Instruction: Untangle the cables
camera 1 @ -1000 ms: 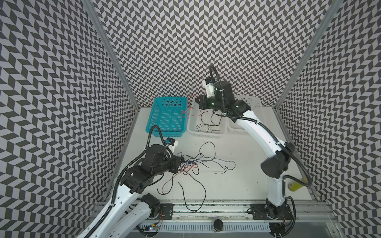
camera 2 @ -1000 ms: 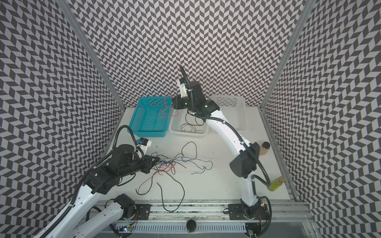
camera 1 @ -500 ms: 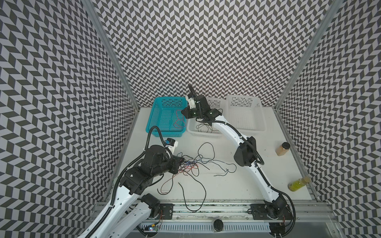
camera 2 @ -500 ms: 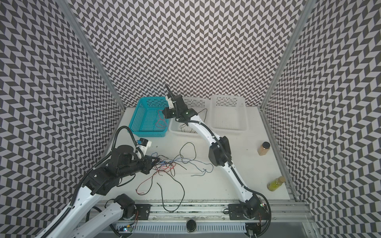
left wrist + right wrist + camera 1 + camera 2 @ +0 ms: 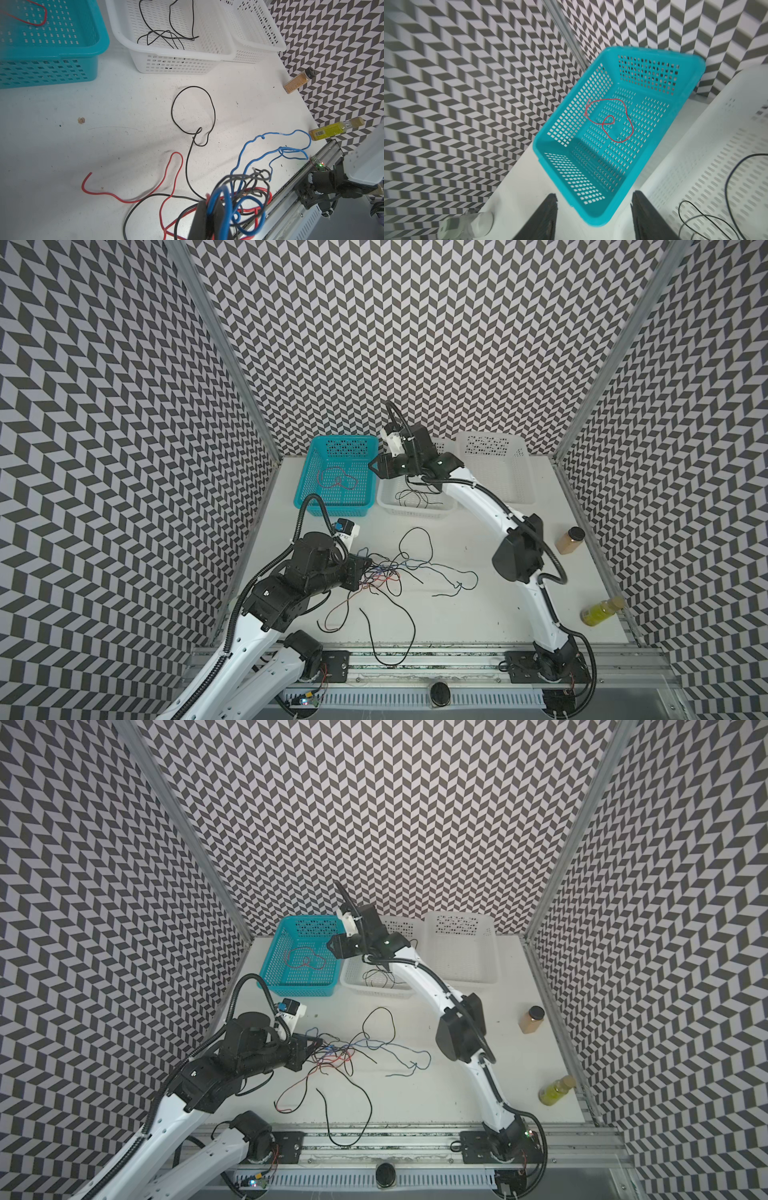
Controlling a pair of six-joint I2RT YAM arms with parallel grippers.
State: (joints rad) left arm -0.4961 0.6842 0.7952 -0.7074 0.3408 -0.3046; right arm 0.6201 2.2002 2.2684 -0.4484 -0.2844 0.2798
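We are pinching the cables [image 5: 384, 573] in the left end effector [image 5: 209, 208]. We are holding the right end effector [image 5: 593, 198] spread.

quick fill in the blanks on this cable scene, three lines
The cable in the teal basket is ___.
The cables in the middle white basket are ___.
The left tool is shut on the tangle; the right tool is ___.
Missing: red; black; open.
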